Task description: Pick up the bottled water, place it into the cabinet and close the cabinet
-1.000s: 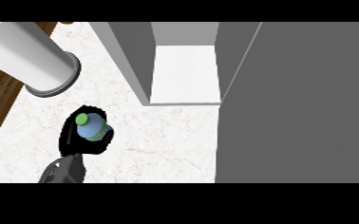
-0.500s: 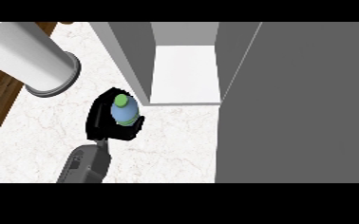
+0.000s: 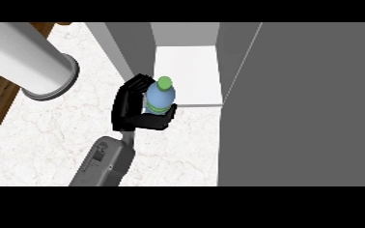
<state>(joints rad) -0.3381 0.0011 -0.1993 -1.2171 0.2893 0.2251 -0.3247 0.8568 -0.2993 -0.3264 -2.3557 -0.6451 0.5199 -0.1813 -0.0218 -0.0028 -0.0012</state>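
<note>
**Bottle held at the cabinet mouth**

Presently, the cabinet (image 3: 187, 72) stands open on the desk (image 3: 57, 125), seen from steeply above. Its interior shows a pale floor between grey side walls, and nothing rests on the visible part of that floor. The cabinet door (image 3: 299, 101) is a broad grey panel filling the right of the view, swung outward from the opening.

The bottled water (image 3: 160, 95) is upright, a blue body with a green cap, positioned just at the front edge of the cabinet floor, near its left wall. Whether its base touches the desk or the cabinet floor cannot be determined. A green band wraps the lower body; no writing can be read on it.

The left robot hand (image 3: 137, 111) is wrapped around the bottle, with black fingers curled along its left side and the thumb across the front, below the band. Its grey forearm enters from the lower edge.

A large grey cylinder (image 3: 35, 60) lies across the upper left corner, over the desk. The right robot hand does not appear.
</note>
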